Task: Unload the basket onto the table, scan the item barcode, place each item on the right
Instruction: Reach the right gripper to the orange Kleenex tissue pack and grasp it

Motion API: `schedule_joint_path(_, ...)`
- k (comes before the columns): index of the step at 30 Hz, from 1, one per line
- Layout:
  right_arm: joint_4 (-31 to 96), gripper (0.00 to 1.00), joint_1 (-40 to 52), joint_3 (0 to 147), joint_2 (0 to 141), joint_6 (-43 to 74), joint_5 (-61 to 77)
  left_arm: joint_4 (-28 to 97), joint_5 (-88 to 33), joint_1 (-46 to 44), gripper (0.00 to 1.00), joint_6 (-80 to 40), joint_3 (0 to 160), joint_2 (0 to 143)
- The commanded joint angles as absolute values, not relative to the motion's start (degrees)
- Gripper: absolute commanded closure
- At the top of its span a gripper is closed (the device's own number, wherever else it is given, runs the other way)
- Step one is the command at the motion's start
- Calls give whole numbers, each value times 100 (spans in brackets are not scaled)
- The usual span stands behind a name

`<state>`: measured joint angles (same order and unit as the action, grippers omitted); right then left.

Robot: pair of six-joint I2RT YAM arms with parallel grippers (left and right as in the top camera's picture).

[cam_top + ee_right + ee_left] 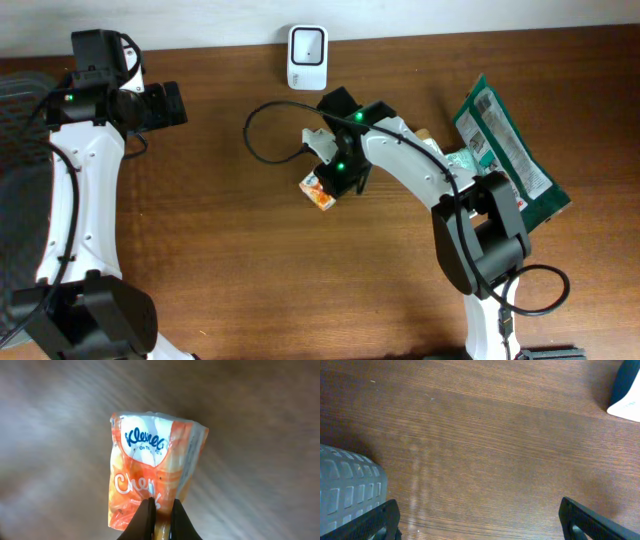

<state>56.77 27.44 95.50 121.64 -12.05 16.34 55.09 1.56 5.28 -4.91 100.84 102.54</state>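
Observation:
An orange and white Kleenex tissue pack (319, 191) is the item, near the middle of the table. My right gripper (335, 180) is shut on it from above. In the right wrist view the pack (155, 470) hangs in front of the camera, and the gripper (161, 502) pinches its lower edge between both fingers. No barcode shows on the visible face. The white scanner (306, 57) stands at the table's far edge, also seen in the left wrist view as the scanner (626, 390). My left gripper (180, 103) is open and empty at the far left, and in its own view the gripper (479, 505) hangs over bare wood.
A large green bag (505, 150) lies at the right, with a small green and white packet (458, 160) beside it. A black cable (262, 130) loops left of the right arm. A grey perforated object (347, 485) sits by the left gripper.

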Motion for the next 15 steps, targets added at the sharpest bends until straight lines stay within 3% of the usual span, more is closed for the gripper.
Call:
schedule_joint_path(1,5636,52,2724,9539,12167,-1450,1114,5505,193,539,1,-421,10092,10210)
schedule_joint_path(2,5607,37,2716,9539,12167,-1238,1109,5505,193,539,1,-421,10092,10210)
schedule_joint_path(4,5507,33,2534,9539,12167,-548,1179,5502,193,539,1,-421,10092,10210)
schedule_joint_path(9,5610,50,2204,9273,12243,-259,1802,5505,193,539,1,-421,10092,10210)
schedule_joint_path(15,5153,56,2211,8807,12263,-311,2147,5505,193,543,1,-421,10092,10210)
